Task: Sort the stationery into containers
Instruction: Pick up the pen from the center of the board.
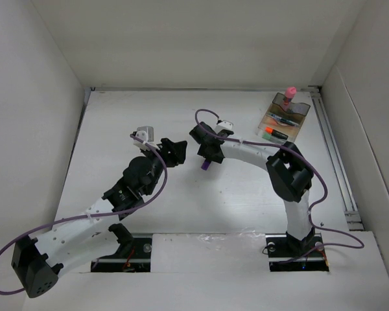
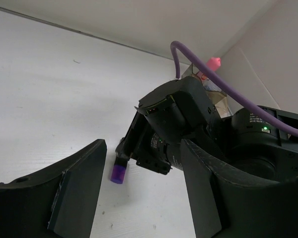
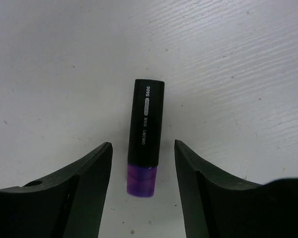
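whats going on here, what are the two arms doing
The arms are sorting stationery into a smoky-brown organiser at the far right of the table. The right gripper is poised over a black purple-capped marker lying on the table, jaws open on either side of it, not gripping. The left gripper hovers close by, open and empty. A pink-capped bottle, pens and an orange-tipped marker sit in the organiser.

Both arms reach inward, nearly meeting; the left gripper (image 1: 176,151) and right gripper (image 3: 143,151) stand parted, apparently gripping nothing.

marker (image 3: 146,126): smooth black plastic | table (image 3: 228,59): matt white, faintly grained
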`<state>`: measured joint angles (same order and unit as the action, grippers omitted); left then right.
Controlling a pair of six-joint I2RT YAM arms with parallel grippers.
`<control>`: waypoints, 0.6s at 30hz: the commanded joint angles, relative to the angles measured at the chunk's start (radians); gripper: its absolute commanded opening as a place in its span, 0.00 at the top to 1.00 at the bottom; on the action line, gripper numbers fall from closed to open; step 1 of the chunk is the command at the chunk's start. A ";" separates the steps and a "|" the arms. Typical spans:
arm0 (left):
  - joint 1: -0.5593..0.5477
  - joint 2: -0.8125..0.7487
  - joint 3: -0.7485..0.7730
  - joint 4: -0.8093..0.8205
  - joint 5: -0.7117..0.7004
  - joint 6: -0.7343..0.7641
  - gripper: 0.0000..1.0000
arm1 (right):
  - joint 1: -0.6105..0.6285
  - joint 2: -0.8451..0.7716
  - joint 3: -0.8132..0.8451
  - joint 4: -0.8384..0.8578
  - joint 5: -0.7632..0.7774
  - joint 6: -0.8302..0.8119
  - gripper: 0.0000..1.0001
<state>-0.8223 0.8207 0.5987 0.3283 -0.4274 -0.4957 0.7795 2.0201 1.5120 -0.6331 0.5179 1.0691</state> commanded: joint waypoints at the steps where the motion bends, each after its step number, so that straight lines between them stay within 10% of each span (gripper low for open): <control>1: 0.005 -0.015 -0.010 0.025 0.001 -0.006 0.42 | 0.014 0.009 0.039 -0.028 0.054 0.031 0.41; 18: 0.005 0.008 -0.010 0.046 0.047 -0.006 0.42 | -0.043 0.044 -0.038 0.098 -0.113 -0.024 0.53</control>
<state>-0.8223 0.8253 0.5949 0.3332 -0.3969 -0.4961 0.7364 2.0338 1.4761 -0.5663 0.4305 1.0611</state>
